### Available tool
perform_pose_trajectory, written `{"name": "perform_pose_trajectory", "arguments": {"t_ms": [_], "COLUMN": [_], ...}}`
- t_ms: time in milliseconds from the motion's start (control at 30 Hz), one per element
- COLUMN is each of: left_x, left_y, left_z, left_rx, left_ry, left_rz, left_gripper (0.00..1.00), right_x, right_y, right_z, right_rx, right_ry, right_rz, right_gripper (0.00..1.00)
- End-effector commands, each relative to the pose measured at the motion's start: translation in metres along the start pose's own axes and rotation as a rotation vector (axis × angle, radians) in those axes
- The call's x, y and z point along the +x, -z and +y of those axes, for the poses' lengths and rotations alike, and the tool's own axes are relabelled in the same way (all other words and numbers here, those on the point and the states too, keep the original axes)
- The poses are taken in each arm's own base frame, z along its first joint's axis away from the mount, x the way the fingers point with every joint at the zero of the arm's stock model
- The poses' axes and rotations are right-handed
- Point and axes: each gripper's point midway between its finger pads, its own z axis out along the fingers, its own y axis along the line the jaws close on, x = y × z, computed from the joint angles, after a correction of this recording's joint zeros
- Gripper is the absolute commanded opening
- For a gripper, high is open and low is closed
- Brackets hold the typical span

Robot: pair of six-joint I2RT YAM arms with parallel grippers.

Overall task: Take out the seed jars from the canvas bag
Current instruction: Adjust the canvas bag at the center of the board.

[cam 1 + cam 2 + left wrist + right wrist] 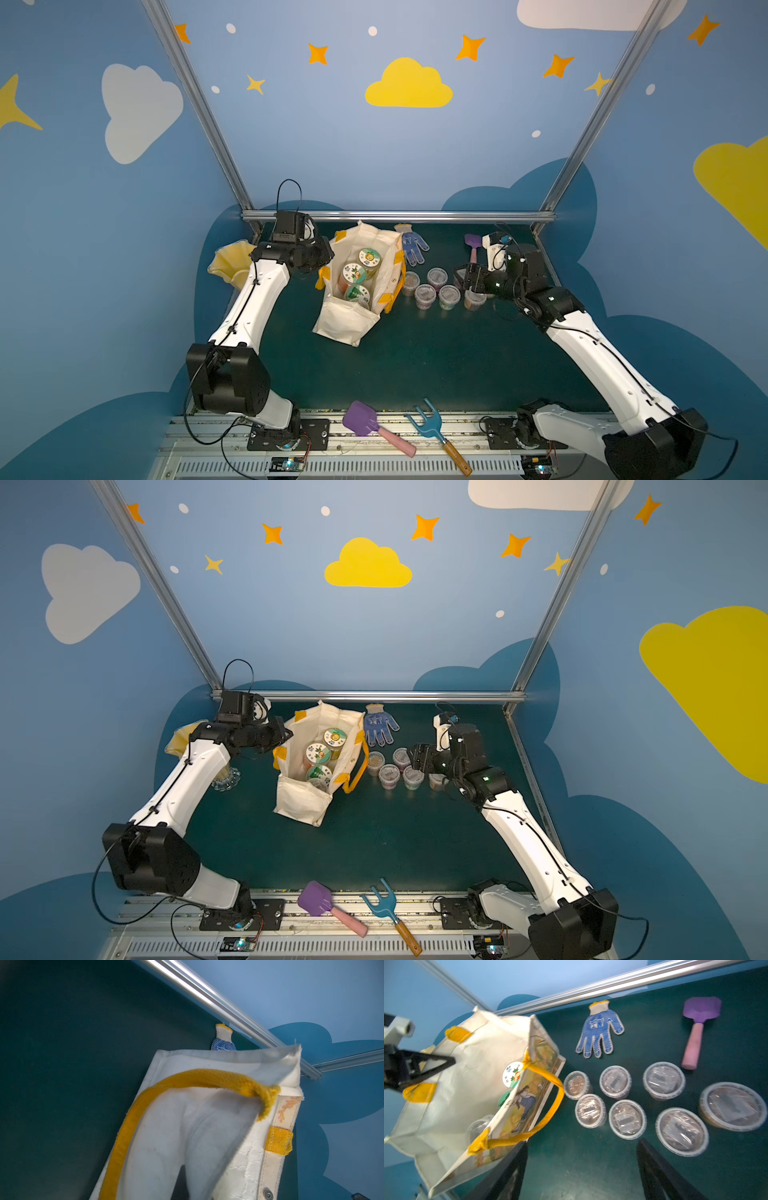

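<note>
The canvas bag (345,322) is stood open near the back edge of the table (415,365), with three pictured-lid seed jars (354,274) and seemingly one small clear cup (478,1126) held inside. Seven lidded seed cups (626,1119) are grouped just beside it. The left gripper (451,1062) is clamped on the bag's rim; the right gripper (582,1144) is held with jaws spread.
</note>
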Motion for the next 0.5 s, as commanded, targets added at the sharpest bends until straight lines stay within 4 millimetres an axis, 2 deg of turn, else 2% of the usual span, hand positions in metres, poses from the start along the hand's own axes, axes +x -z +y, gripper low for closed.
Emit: {"name": "perform_pose_trajectory", "arguments": {"t_ms": [0, 267, 467], "left_x": [-0.034, -0.042, -0.026], "left_y": [0.026, 0.032, 0.030], "left_z": [-0.025, -0.032, -0.037], "left_rx": [0.057, 0.070, 0.129], "left_ry": [-0.109, -0.195, -0.231], "left_rz": [-0.105, -0.104, -0.100], "left_gripper": [0.04, 0.04, 0.04], "right_x": [0.014, 0.049, 0.075], "right_y": [-0.002, -0.025, -0.037], "right_z": [0.018, 0.048, 0.087], "right_rx": [-0.056, -0.146, -0.231], "right_ry": [0.063, 0.089, 0.125], "right_rz": [0.075, 0.205, 0.287], "right_gripper": [0.79, 0.80, 0.79]}}
